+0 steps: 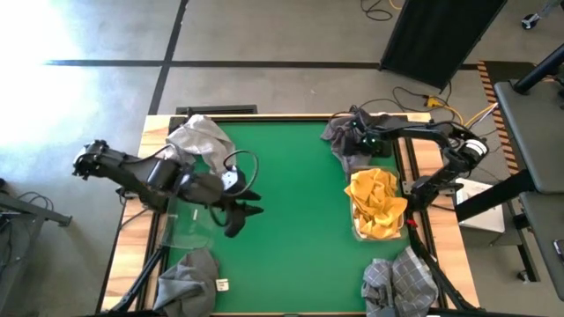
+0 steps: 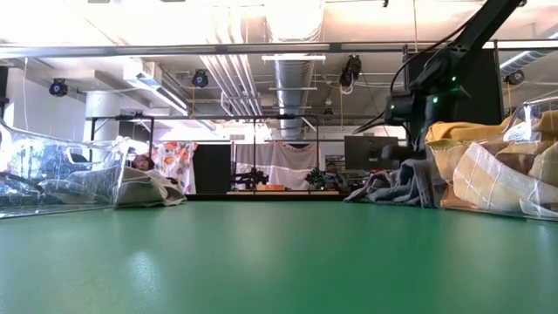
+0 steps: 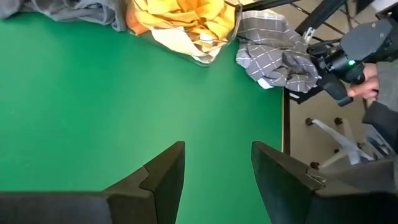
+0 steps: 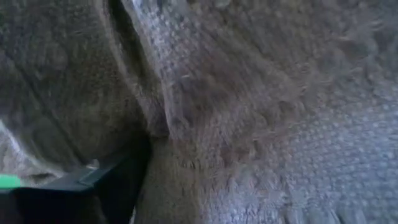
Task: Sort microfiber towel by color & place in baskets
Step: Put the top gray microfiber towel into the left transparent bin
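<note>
My left gripper (image 1: 249, 208) (image 3: 217, 180) hovers open over bare green table beside a see-through bin (image 1: 189, 224). My right gripper (image 1: 357, 141) is open and down in a bunched grey towel (image 1: 342, 136) (image 4: 249, 93) at the table's far right; the cloth fills the right wrist view. Orange-yellow towels (image 1: 377, 204) (image 3: 180, 18) are heaped in the second bin (image 1: 357, 231) on the right. More grey towels lie on the table at the far left (image 1: 198, 136), near left (image 1: 189, 277) and near right (image 1: 401, 277) (image 3: 273, 50). My right gripper comes at the grey towel from above and is buried in its bunched folds (image 4: 186, 124). Cloth lies against the inner side of the one finger (image 4: 106, 180) that shows; the towel hides the other finger. The towel rests on the table.
The middle of the green table (image 1: 291, 194) is bare. A wooden rim (image 1: 423, 238) runs round it. A black cable (image 1: 242, 161) loops by my left arm. A person's hand with a controller (image 3: 364, 78) shows beyond the table's right edge.
</note>
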Robot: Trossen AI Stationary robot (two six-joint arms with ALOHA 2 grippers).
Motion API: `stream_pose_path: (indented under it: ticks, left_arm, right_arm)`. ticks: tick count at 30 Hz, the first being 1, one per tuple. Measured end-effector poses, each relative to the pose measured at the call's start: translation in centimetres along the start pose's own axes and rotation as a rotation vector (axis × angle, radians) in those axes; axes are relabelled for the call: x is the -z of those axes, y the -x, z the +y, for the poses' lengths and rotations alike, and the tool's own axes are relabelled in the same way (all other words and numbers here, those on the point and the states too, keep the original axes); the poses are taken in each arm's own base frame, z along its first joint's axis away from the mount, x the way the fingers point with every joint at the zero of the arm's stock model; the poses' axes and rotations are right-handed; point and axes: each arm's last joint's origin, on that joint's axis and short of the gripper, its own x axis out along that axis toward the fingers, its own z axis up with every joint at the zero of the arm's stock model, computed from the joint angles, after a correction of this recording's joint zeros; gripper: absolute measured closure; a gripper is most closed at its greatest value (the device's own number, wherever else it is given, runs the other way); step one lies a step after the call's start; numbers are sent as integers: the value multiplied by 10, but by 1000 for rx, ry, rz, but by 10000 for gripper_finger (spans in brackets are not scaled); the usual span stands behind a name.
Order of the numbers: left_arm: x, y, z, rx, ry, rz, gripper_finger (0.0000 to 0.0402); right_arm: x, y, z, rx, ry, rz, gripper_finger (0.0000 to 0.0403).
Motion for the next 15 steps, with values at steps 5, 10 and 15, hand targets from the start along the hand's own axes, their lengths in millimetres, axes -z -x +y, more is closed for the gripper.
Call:
stream_pose_path:
  ticks: [5, 10, 15]
  left_arm:
    - [-1, 1, -24, 32, -47, -202, 231]
    - [-2, -6, -39, 178, -112, -401, 231]
    - [2, -27, -12, 109, -36, -435, 230]
  right_arm:
    - [0, -2, 3, 1, 84, -29, 155]
    - [2, 18, 12, -35, 246, -120, 268]
    - [1, 63, 32, -174, 424, -283, 376]
